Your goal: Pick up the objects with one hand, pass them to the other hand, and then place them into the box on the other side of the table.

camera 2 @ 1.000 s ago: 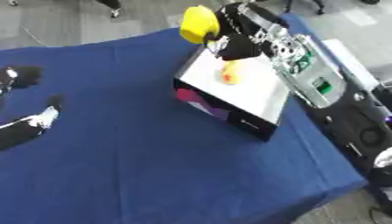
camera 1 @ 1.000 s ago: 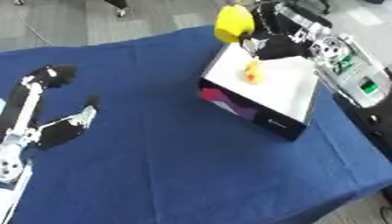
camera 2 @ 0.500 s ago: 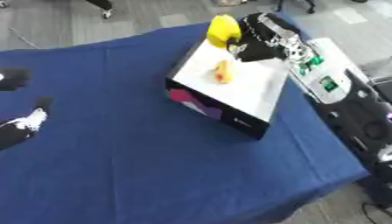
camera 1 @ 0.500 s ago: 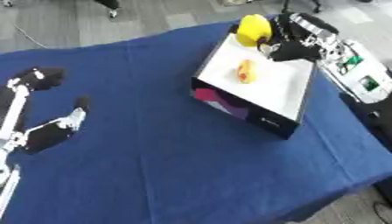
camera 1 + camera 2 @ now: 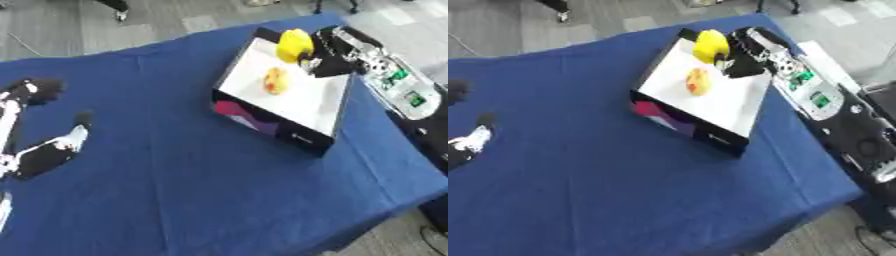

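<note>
Gripping yellow object [image 5: 294, 45], right hand [image 5: 325, 61] over box [image 5: 297, 102].

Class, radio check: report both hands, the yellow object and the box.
Right hand shut on yellow object, over the box. Left hand open, idle at table's left. Yellow-orange item already in box. Nothing blocking.

A table covered in a deep blue cloth [image 5: 201, 190] fills most of the view. Toward two o'clock a shallow rectangular box with a white floor and dark printed sides [image 5: 262, 122] sits directly on the cloth, turned askew to the table's edges.
</note>
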Controlling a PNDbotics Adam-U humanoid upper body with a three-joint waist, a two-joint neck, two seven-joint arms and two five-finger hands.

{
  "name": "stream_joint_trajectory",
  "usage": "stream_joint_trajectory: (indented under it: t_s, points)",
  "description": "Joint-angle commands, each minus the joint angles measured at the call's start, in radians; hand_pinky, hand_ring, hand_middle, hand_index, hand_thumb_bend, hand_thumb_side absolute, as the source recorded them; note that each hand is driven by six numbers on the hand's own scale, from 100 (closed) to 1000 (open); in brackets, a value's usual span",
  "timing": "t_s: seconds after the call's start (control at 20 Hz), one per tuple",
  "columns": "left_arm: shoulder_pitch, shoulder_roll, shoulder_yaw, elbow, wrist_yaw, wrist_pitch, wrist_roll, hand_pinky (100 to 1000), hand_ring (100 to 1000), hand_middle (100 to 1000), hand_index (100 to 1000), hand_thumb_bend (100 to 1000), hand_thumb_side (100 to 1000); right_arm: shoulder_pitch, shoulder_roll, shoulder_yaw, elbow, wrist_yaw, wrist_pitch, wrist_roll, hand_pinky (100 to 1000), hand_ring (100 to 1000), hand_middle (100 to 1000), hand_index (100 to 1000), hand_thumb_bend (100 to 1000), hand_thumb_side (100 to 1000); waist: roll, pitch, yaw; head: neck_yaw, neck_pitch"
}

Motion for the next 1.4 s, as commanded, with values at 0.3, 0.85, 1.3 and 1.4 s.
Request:
stream_joint_trajectory:
  t_s: [0.3,0.85,1.3,1.4]
  points:
    - [-0.008,0.017,0.014,-0.018,0.036,0.007,0.044,793,708,683,811,228,521,-0.001,-0.047,-0.033,0.038,0.081,-0.012,0.024,873,776,833,906,100,284,0.016,-0.018,-0.003,0.007,-0.006]
    - [-0.009,0.019,0.017,-0.023,0.046,0.010,0.051,796,709,683,809,208,523,0.016,-0.052,-0.053,0.007,0.078,-0.005,-0.042,882,814,931,923,100,329,0.023,-0.019,-0.009,0.027,-0.004]
    - [-0.008,0.056,0.049,-0.028,0.048,0.031,0.054,799,716,695,812,160,538,0.022,-0.054,-0.079,-0.063,-0.107,-0.067,-0.114,878,815,926,914,100,395,0.026,-0.025,-0.006,0.128,-0.008]
    - [-0.006,0.080,0.067,-0.034,0.051,0.050,0.064,799,720,701,814,170,515,0.024,-0.054,-0.086,-0.079,-0.130,-0.080,-0.140,874,808,917,904,100,358,0.027,-0.025,-0.004,0.147,-0.006]
